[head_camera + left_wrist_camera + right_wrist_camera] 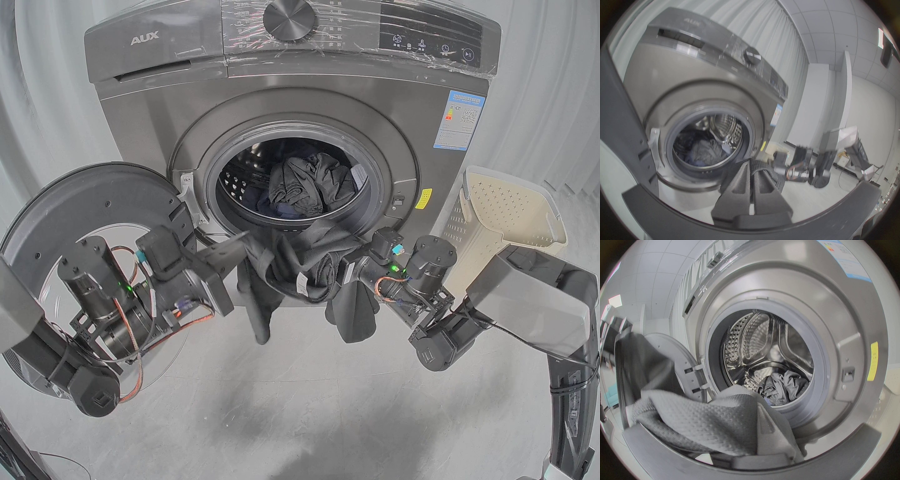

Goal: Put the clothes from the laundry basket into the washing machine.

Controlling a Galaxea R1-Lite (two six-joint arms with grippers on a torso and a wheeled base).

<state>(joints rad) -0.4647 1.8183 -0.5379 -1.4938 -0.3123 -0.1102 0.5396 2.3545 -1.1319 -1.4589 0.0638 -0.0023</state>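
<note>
Washing machine [287, 94]: front-loader, standing on the floor. Its round door [81, 206] is swung fully open to the robot's left.

Laundry basket [500, 206]: cream, perforated, just beside the machine on the robot's right.

Dark garment [300, 256]: slung across the lower lip of the drum opening, outside the drum. It is stretched between the two grippers, with loose ends hanging toward the floor under each.

Dark clothes [309, 181]: a crumpled heap lying inside the drum.

Left gripper [242, 244]: at the lower left of the opening. Its fingers [740, 184] are pressed together, pinching one end of the garment.

Right gripper [347, 265]: at the lower right of the opening. Cloth covers most of it, but it appears clamped on the garment's other end.
</note>
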